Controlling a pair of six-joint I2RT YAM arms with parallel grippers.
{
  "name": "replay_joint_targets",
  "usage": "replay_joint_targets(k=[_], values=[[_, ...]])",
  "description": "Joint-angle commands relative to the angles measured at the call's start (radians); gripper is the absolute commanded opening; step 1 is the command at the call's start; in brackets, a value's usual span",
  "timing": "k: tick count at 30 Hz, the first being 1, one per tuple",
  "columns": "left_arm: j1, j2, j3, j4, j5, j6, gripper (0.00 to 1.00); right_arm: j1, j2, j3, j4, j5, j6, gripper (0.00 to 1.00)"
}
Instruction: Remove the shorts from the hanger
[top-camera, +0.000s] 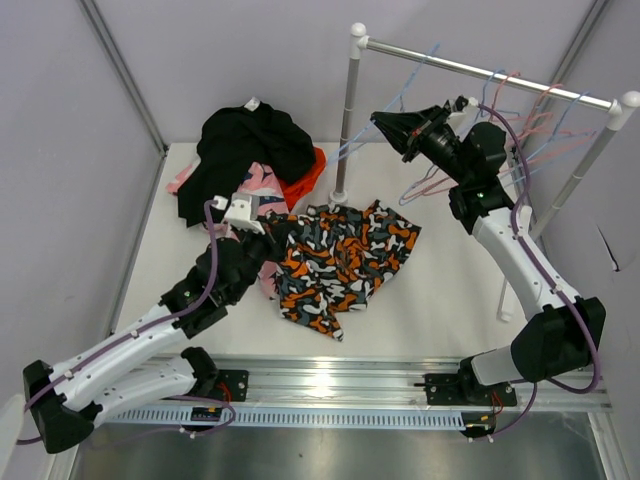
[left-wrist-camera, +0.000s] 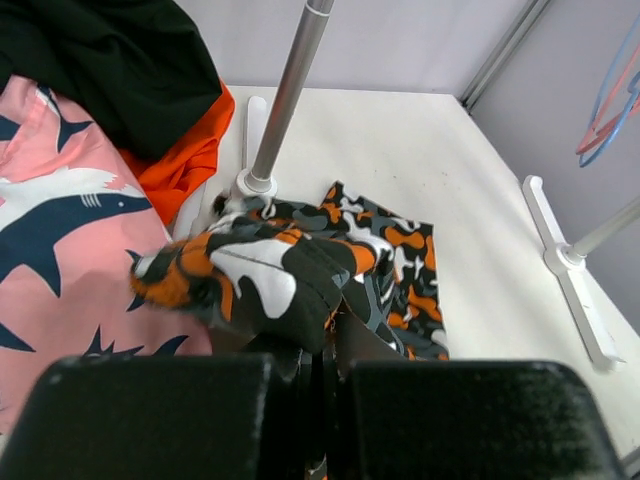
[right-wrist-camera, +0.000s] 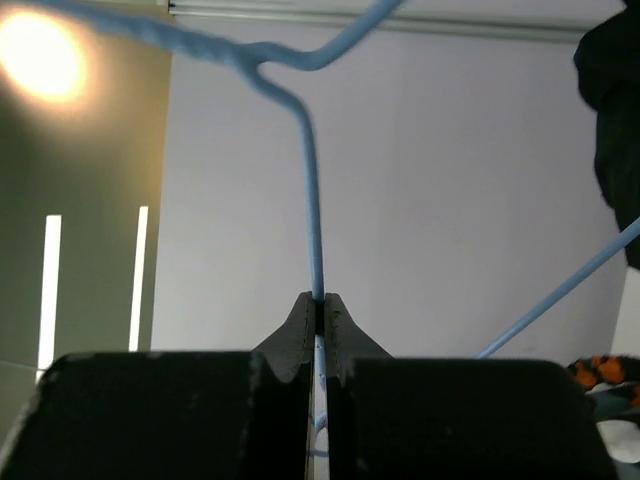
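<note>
The left gripper (left-wrist-camera: 322, 352) is clamped on a bunched edge of the soft orange, black and white blotch-patterned shorts (top-camera: 345, 262). They lie spread on the white table (top-camera: 440, 300) at the centre of the top view, free of any hanger. Just beyond, at upper left, sits a heap: black fabric shorts (top-camera: 250, 145), bright orange-red shorts (top-camera: 308, 178) and pink shark-print shorts (left-wrist-camera: 90, 140). The right gripper (right-wrist-camera: 318, 305), right of centre and high in the top view, pinches a thin blue wire hanger (right-wrist-camera: 310, 180) that looks bare. It is beside the metal rail (top-camera: 480, 72), where other empty wire hangers hang. The removal itself seems done. The next move likely calls for dragging the patterned shorts onto the heap and letting go, with the hanger held clear.
</note>
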Motion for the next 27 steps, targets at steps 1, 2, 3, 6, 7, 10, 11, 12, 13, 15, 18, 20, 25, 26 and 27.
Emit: replay_joint_targets(k=[1, 2, 3, 6, 7, 10, 11, 12, 13, 15, 18, 20, 25, 26, 27], values=[[-0.010, -0.037, -0.027, -0.011, -0.003, -0.035, 0.00, -0.030, 0.000, 0.055, 0.021, 0.044, -0.028, 0.00], [-0.014, -0.041, -0.028, -0.011, -0.003, -0.035, 0.00, -0.032, 0.002, 0.057, 0.018, 0.047, -0.031, 0.00], [-0.015, -0.044, -0.031, -0.011, -0.003, -0.035, 0.00, -0.035, 0.002, 0.057, 0.014, 0.051, -0.037, 0.00], [-0.017, -0.047, -0.025, -0.011, -0.008, -0.037, 0.00, -0.033, -0.010, 0.049, -0.008, 0.059, -0.054, 0.00], [-0.018, -0.047, -0.019, -0.036, -0.009, -0.035, 0.00, -0.035, -0.016, 0.041, -0.020, 0.061, -0.061, 0.00], [-0.020, -0.045, 0.025, -0.065, -0.015, -0.024, 0.00, -0.035, -0.038, 0.022, -0.022, 0.056, -0.063, 0.00], [-0.020, -0.047, 0.042, -0.091, -0.030, -0.009, 0.00, -0.035, -0.044, 0.008, -0.022, 0.055, -0.066, 0.00], [-0.020, -0.047, 0.095, -0.106, -0.043, 0.002, 0.00, -0.035, -0.058, 0.002, -0.023, 0.051, -0.066, 0.00], [-0.020, -0.047, 0.119, -0.120, -0.060, 0.014, 0.00, -0.035, -0.064, -0.003, -0.026, 0.048, -0.070, 0.01], [-0.018, -0.041, 0.221, -0.160, -0.104, 0.064, 0.00, -0.033, -0.087, -0.009, -0.034, 0.041, -0.086, 0.17], [-0.015, 0.004, 0.362, -0.183, -0.155, 0.161, 0.00, -0.032, -0.118, -0.008, -0.068, 0.045, -0.123, 0.70], [-0.003, 0.034, 0.433, -0.183, -0.169, 0.233, 0.00, -0.032, -0.131, -0.006, -0.078, 0.047, -0.150, 0.88], [0.084, 0.134, 0.631, -0.195, -0.134, 0.315, 0.00, -0.033, -0.182, -0.003, -0.137, 0.030, -0.201, 0.99], [0.132, 0.151, 0.689, -0.200, -0.120, 0.330, 0.00, -0.032, -0.193, -0.006, -0.147, 0.031, -0.212, 0.99], [0.155, 0.171, 0.753, -0.206, -0.104, 0.336, 0.00, -0.030, -0.202, -0.011, -0.167, 0.033, -0.228, 0.99]])
